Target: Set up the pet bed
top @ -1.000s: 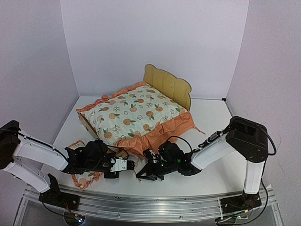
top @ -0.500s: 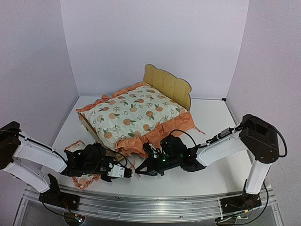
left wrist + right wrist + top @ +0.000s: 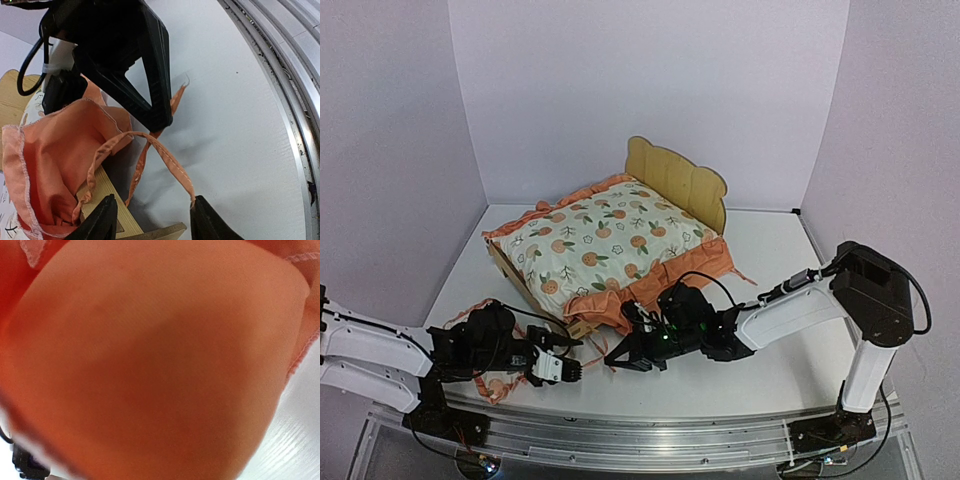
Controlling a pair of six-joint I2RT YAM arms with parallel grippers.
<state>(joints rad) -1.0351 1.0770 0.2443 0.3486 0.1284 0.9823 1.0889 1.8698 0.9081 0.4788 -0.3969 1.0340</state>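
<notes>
1. White table (image 3: 770, 250) and lilac walls filled the overhead view. Your pet bed (image 3: 675, 180) stood mid-table with its headboard toward the back wall. The fruit-print cushion (image 3: 605, 240) was already on it, and its orange ruffle spilled over the near foot corner. Both arms lay low before that corner, the left tool (image 3: 568, 370) and right tool (image 3: 620, 360) tip to tip, just apart. The small pillow (image 3: 498, 386) lay off the bed, partly under the left arm.
2. From the left wrist, you saw the left tool (image 3: 152, 210) released, with its fingers (image 3: 200, 222) standing apart and nothing clamped. A loop of orange tie (image 3: 172, 167) draped across the gap, its end touching one finger. Opposite, the right tool (image 3: 162, 120) was clenched, apparently pinching that tie at its tips. A plywood corner of the frame (image 3: 114, 200) showed just beside the other finger, under the ruffle.
3. From the right wrist, blurred orange cloth covered nearly everything, leaving only a sliver of table (image 3: 300, 440). That view told you nothing about the tool.
4. You were most likely dressing the cushion's foot corner, working its ties at the frame. The next move would call for a clean hold on the loose tie without dragging the cushion askew. The pillow had yet to go to the headboard.
</notes>
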